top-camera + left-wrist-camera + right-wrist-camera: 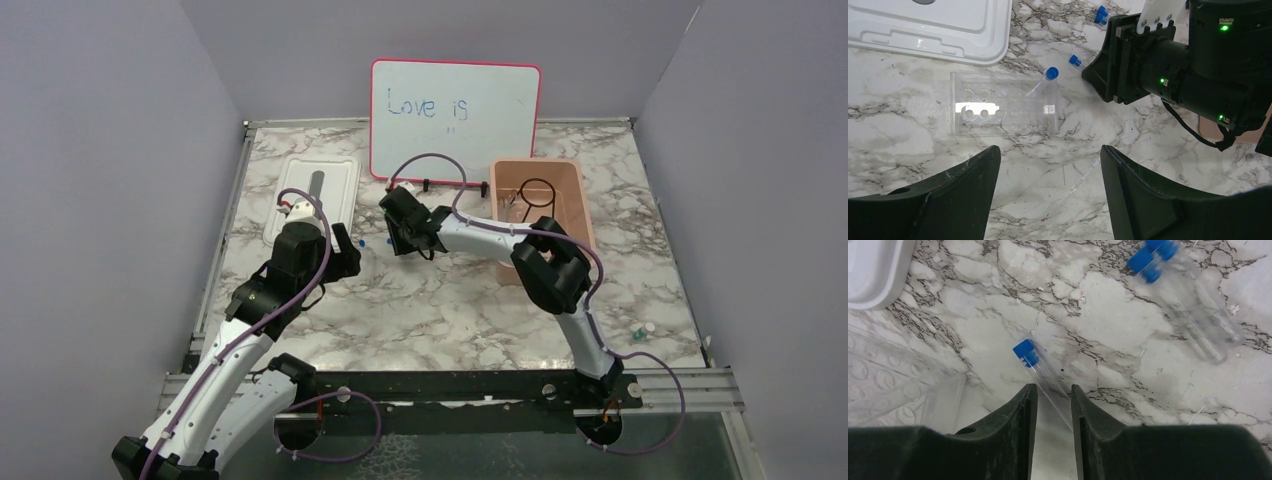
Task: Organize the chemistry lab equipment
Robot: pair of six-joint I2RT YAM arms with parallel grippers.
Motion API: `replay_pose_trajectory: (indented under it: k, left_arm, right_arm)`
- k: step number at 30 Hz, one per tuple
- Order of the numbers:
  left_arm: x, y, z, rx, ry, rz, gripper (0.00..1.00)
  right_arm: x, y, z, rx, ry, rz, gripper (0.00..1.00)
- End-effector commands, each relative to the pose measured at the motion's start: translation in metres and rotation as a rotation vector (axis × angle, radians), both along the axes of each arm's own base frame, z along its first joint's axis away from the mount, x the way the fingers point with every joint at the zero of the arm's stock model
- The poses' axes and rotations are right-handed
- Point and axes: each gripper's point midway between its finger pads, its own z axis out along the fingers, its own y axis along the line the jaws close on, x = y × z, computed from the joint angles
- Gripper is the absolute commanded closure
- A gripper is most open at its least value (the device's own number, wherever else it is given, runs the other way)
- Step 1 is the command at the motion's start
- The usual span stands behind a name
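Left gripper (1048,152): jaws wide, empty. Clear rack (998,105) at its 11 o'clock, one blue-capped tube (1049,95) lying across it. Right gripper (1054,390): jaws narrow, straddling second tube (1040,367); grip unclear. Pink tub (578,200), 2 o'clock: black wire ring (537,180) inside.

Bare marble tabletop (450,310) nearside; clear rack (998,102), white lid (948,30) and right arm (1198,75) close before left gripper (1048,150)

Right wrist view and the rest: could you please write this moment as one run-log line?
left fingers: open, empty, facing rack | right fingers: astride capped tube on table, grip unclear | two tubes loose nearby
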Motion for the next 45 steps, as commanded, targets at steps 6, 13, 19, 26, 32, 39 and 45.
replay_pose_trajectory:
  k: [6,13,19,26,32,39,45]
  left_arm:
    - [0.002,-0.004,0.008,-0.026,-0.031,-0.012,0.25]
    - [0.002,-0.003,0.008,-0.020,-0.033,-0.009,0.25]
    - [0.004,-0.002,0.010,-0.014,-0.038,-0.005,0.25]
    - [0.005,-0.003,0.016,-0.022,-0.046,-0.006,0.25]
    - [0.005,-0.013,0.020,-0.072,-0.036,-0.028,0.25]
    - [0.001,-0.042,0.037,-0.207,-0.021,-0.118,0.23]
    - [0.001,-0.070,0.054,-0.311,0.005,-0.222,0.18]
  right_arm:
    - [-0.018,0.000,-0.019,-0.074,0.101,0.085,0.68]
    - [-0.021,0.006,-0.026,-0.115,0.135,0.169,0.72]
    - [-0.022,0.008,-0.029,-0.158,0.155,0.233,0.71]
    - [-0.014,0.000,-0.010,-0.171,0.074,0.205,0.86]
    - [-0.007,-0.003,0.050,-0.012,-0.124,0.162,0.86]
    - [-0.033,-0.006,0.120,0.274,-0.365,0.260,0.86]
    - [-0.078,-0.002,0.158,0.470,-0.493,0.461,0.86]
